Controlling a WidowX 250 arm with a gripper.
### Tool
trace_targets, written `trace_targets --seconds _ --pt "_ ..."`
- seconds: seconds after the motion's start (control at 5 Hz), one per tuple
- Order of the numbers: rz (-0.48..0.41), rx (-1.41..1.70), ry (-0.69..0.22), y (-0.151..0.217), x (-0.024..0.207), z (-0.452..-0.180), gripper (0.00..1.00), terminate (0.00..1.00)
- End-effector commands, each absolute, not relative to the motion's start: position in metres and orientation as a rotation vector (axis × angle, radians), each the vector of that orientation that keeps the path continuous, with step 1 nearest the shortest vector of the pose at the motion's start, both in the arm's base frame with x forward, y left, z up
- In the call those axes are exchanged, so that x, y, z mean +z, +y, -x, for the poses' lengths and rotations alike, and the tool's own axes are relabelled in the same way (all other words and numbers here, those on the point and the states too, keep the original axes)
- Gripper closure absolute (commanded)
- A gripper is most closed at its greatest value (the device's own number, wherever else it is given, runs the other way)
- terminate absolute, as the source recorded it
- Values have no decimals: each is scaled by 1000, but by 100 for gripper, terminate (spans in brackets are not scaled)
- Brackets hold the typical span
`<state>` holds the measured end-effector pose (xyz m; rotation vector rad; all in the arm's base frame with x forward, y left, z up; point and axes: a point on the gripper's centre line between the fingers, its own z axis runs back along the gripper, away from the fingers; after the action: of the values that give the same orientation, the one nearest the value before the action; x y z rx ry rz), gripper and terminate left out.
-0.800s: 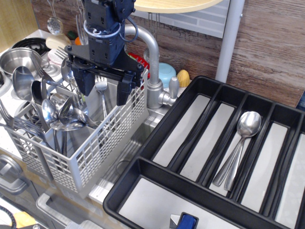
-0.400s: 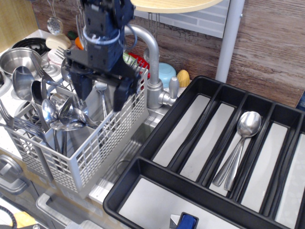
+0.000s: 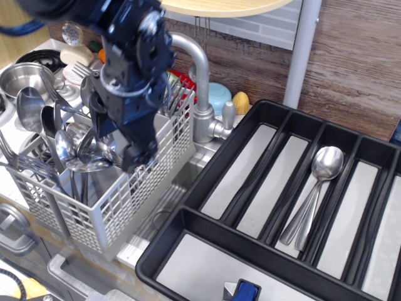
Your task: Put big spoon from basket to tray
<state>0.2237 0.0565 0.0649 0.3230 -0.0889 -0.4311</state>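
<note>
Hand [image 3: 116, 141] fingers apart in basket [image 3: 119, 207], tray [image 3: 207, 188] by faucet [image 3: 200, 81], wood-look wall [image 3: 357, 56]

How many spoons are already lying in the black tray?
2, nested together in one long compartment of the tray: the upper spoon lies over another; only the lower one's handle shows.

Black-and-blue robot tool [image 3: 116, 141] still sunk into rear compartment of light grey-white lattice plastic basket [image 3: 119, 207]; 0.8 s ago it was about as low. Tool body now tilted and turned, leaning toward camera; earlier upright and square-on. Black fingers [image 3: 135, 153] still reach below rim, one behind near lattice wall; earlier spread wide. Steel fork seen between fingers earlier now hidden behind tool. Tool now covers part of steel spoon cluster [image 3: 75, 147] at left of basket. Finger spacing now unreadable.
</note>
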Motion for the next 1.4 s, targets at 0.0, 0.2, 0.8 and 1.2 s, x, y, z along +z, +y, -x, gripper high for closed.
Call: trace_targets --seconds 0.0,0.2,0.8,1.2 --pt "-350 -770 -186 67 58 -222 0 0" --pt "-320 -840 -233 82 45 -229 0 0" --pt "-376 -892 -224 101 35 -244 100 0" --pt "-359 -798 -210 101 33 -243 100 0"
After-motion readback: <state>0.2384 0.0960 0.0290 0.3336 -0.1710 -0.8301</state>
